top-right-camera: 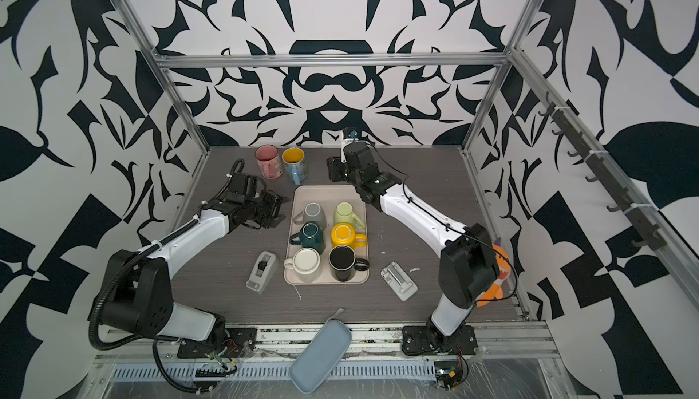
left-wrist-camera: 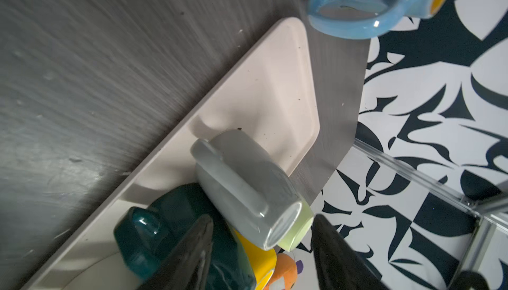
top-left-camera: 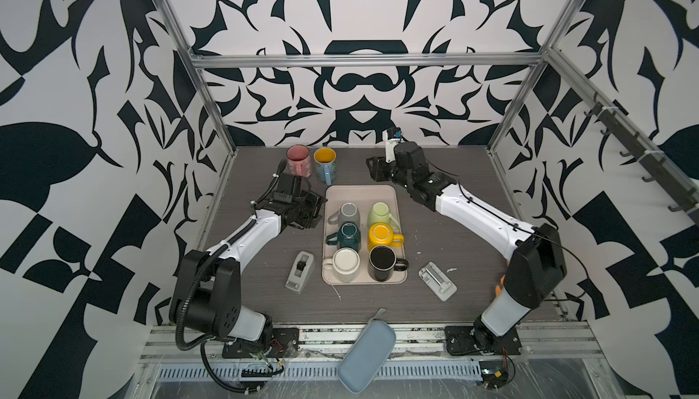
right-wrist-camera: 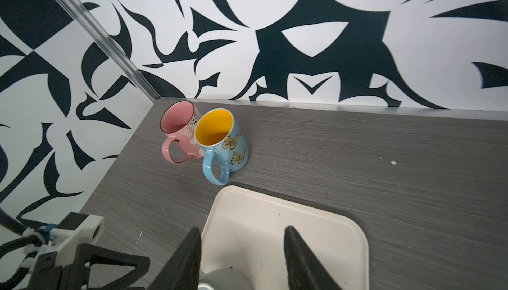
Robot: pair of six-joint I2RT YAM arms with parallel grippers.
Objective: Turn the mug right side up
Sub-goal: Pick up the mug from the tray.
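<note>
Mug [top-left-camera: 348,214], grey and base-up in the tray's [top-left-camera: 362,193] far-left corner, faces the left tool [top-left-camera: 320,204], half-open and empty just outside that rim.

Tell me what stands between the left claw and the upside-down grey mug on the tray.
Nothing visible does. The left claw is open and lined up on the grey mug, with only the low rim of the tray below the path. The teal mug crowds one side.

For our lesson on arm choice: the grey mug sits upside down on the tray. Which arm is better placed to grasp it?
Probably left: the left gripper is open beside the grey mug, facing it. The right gripper, also open, hovers past the tray's far end.
</note>
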